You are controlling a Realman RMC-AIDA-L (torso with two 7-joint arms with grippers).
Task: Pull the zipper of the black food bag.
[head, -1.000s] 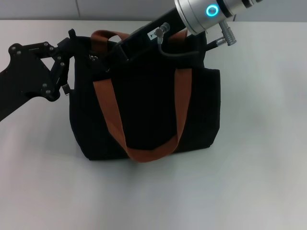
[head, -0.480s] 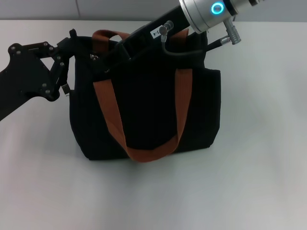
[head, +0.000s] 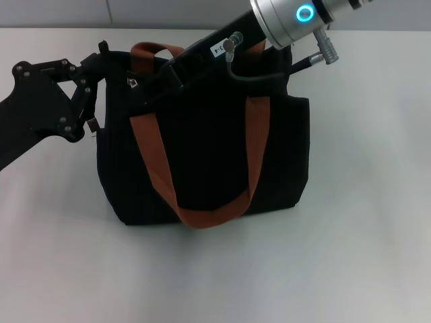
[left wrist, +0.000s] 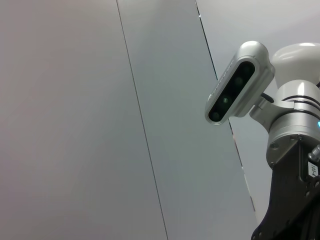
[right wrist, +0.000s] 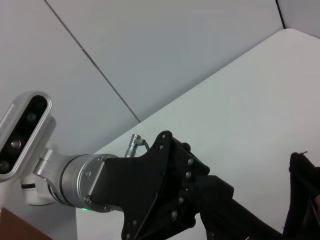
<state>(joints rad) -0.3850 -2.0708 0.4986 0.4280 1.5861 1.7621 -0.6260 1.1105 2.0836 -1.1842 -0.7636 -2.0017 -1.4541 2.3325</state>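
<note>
Since a second ago the right gripper (head: 149, 84) edged leftward along the bag (head: 209, 155) top on the white table (head: 337, 269); its finger state cannot be told, and the left gripper's (head: 94, 87) fingers are closed.

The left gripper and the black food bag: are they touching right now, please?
Touching. In the head view the left gripper is clamped on the top left corner of the black food bag, with no gap visible between them.

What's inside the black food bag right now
Nothing inside the black food bag shows. The right tool reaches over its top edge near the zipper, and the fabric hides the interior. The left tool is at the bag's left top corner.
</note>
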